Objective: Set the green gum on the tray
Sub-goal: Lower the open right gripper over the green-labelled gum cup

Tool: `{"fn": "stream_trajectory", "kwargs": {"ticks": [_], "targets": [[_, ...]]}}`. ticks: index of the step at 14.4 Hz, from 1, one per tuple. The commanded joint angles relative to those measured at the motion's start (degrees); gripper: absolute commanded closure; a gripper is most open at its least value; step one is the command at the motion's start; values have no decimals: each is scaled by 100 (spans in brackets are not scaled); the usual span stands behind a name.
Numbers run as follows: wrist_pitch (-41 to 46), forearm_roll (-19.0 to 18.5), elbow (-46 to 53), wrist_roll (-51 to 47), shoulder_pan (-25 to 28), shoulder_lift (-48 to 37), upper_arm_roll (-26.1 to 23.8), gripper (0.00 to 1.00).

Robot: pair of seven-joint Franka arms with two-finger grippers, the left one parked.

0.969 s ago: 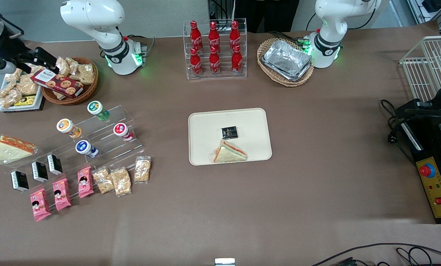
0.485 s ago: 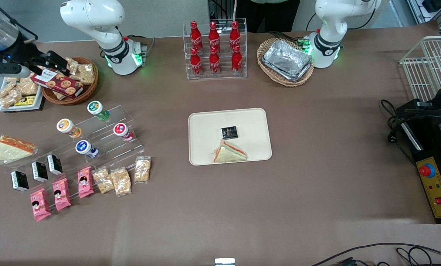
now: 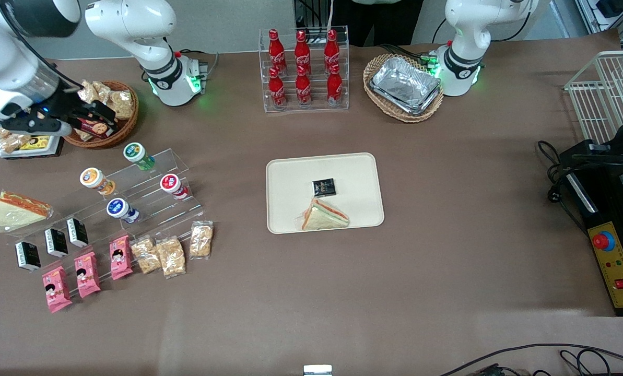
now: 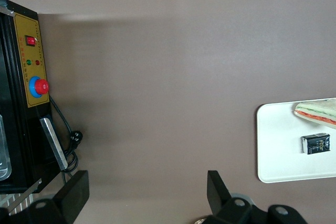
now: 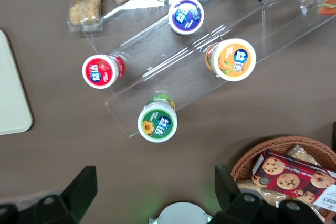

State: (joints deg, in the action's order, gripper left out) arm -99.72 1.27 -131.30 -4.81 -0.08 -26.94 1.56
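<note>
My fingers point(image 5: 86, 190) stand spread apart, holding nothing, high above the green gum. The green gum point(image 3: 136, 155) sits on the clear stepped rack point(image 3: 149, 201) (top step), well apart from the tray point(image 3: 285, 209) mid-bench.

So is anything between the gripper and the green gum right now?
Nothing visible. The gripper hangs open high above the green gum, and the gum sits uncovered on the clear stand's top step.
</note>
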Motion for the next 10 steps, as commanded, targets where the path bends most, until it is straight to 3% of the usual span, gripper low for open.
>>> {"fn": "stream_trajectory", "kwargs": {"ticks": [1,10], "targets": [[-521,92,-414,-90,26,171,11,0],[-1374,198,-941,-125,219,610,29,0]]}}
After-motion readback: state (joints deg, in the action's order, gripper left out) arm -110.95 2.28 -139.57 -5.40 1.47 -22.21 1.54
